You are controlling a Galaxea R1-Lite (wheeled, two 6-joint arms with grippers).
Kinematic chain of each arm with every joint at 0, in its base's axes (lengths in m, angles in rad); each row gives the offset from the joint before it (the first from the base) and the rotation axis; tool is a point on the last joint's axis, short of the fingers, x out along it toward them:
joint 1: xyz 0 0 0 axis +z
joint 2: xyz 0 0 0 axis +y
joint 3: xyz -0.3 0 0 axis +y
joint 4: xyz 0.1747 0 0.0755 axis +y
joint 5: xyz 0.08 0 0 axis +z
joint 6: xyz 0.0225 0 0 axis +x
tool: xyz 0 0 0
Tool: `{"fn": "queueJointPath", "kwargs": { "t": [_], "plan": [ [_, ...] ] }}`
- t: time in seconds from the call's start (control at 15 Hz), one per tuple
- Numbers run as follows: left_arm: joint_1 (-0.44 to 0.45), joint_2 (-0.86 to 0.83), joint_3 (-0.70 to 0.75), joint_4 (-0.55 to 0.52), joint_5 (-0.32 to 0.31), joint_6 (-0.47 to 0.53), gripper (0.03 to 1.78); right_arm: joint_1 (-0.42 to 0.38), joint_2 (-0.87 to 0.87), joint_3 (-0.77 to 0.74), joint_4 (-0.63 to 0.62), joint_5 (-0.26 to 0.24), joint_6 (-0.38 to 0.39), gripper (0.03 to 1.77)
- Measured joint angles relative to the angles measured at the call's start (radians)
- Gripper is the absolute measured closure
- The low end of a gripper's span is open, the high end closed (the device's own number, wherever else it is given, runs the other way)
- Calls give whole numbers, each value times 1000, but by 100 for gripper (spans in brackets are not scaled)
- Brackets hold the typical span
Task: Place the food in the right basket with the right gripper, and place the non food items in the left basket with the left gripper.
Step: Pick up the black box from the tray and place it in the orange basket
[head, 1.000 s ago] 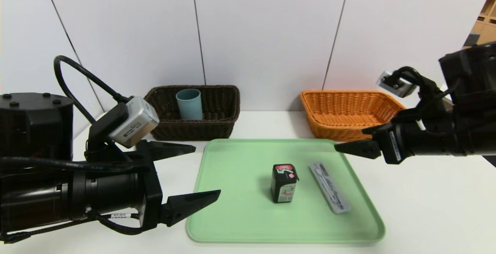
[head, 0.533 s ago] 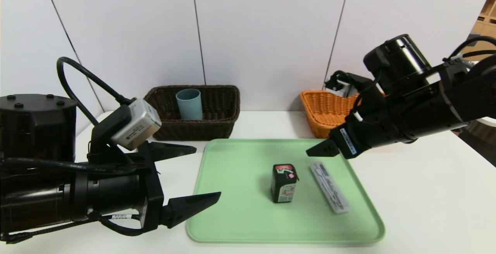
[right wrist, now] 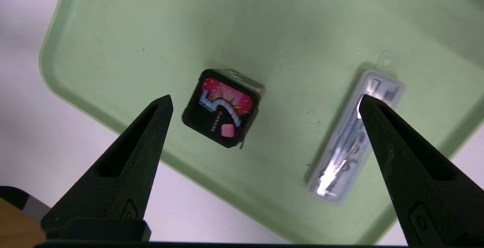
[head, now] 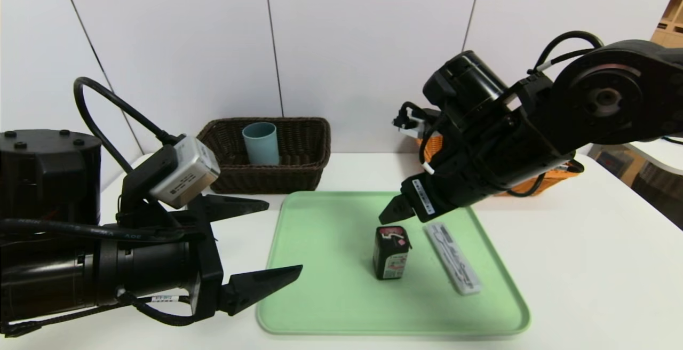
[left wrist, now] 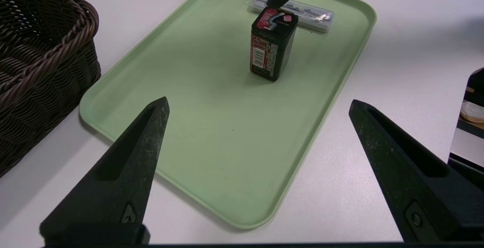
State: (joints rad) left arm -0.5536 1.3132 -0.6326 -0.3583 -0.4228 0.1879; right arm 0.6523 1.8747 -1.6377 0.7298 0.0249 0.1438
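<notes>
Two baskets: one dark brown (head: 299, 174), one orange (head: 555, 176). One green tray (head: 331, 296). One carton (head: 391, 252) and one cutlery packet (head: 453, 258) on tray. One blue cup (head: 260, 143) in brown basket. Two grippers: left (head: 267, 239), right (head: 392, 211).

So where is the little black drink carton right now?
In the head view the black drink carton stands upright near the middle of the green tray, just left of the grey cutlery packet.

White table (head: 587, 264) carried 3 things directly: green tray (head: 320, 307) near front, centre; dark brown basket (head: 299, 174) at back left; orange basket (head: 539, 184) at back right, partly hidden.
</notes>
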Motion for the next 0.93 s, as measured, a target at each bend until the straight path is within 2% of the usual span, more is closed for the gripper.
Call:
{"fn": "queueJointPath", "kwargs": {
  "t": [0.27, 0.47, 0.67, 0.93],
  "plan": [
    [0, -5, 0, 0, 0, 0, 12, 49, 39, -30, 38, -3, 77, 10],
    [0, -5, 1, 0, 0, -1, 12, 79, 77, -59, 71, -70, 142, 10],
    [1, -6, 1, 0, 2, -2, 12, 92, 98, -68, 81, -87, 175, 10],
    [2, -4, 1, -2, 0, -3, 12, 107, 120, -73, 97, -102, 262, 10]
  ]
}}
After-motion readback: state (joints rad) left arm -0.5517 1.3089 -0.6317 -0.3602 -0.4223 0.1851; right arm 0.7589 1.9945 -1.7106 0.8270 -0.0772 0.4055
